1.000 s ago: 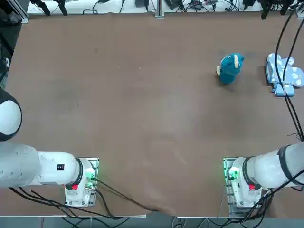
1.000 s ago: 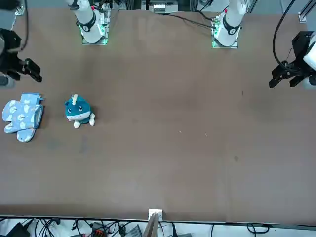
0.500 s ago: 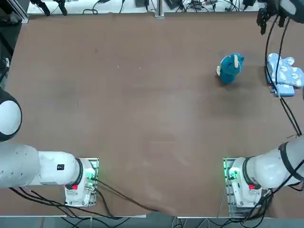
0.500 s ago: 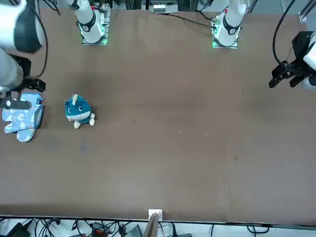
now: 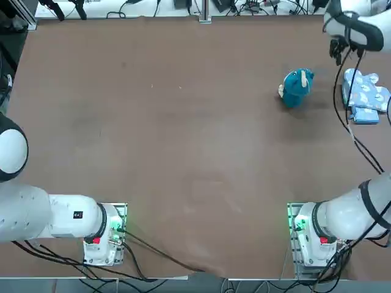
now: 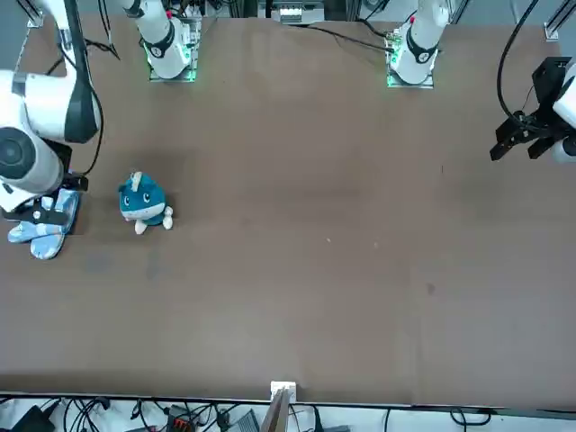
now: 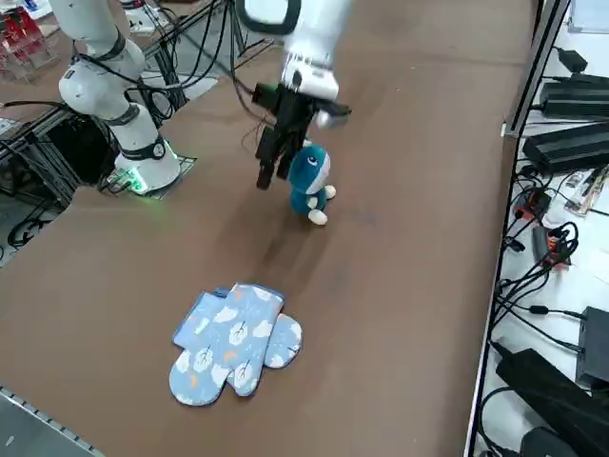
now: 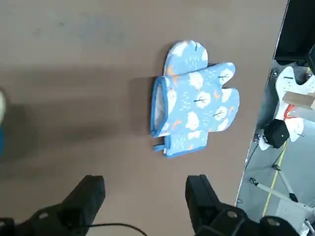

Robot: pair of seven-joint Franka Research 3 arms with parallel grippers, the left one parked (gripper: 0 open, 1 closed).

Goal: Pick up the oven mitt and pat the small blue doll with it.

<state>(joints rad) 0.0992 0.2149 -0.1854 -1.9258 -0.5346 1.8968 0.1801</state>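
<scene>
The oven mitt (image 8: 194,105), pale blue with whitish cloud patches, lies flat near the table's right edge (image 5: 365,94) (image 7: 233,343). The small blue doll (image 5: 297,86) (image 7: 309,181) (image 6: 141,202) stands upright a short way to its left. My right gripper (image 7: 271,171) hangs open above the table, fingers pointing down, beside the doll and short of the mitt. In the wrist view its two black fingers (image 8: 91,194) are spread wide with nothing between them, and the whole mitt lies beyond their tips. In the front view my arm covers part of the mitt (image 6: 40,236).
The right arm's black cable (image 5: 351,122) trails across the table past the mitt. The table's right edge is just beyond the mitt, with cables and power bricks (image 7: 561,143) along the far edge. Both arm bases (image 5: 308,235) sit at the near edge.
My right arm has swung in from the table's right side, and its wrist now hangs over the far right area by the doll and mitt. The doll and mitt have not moved.
</scene>
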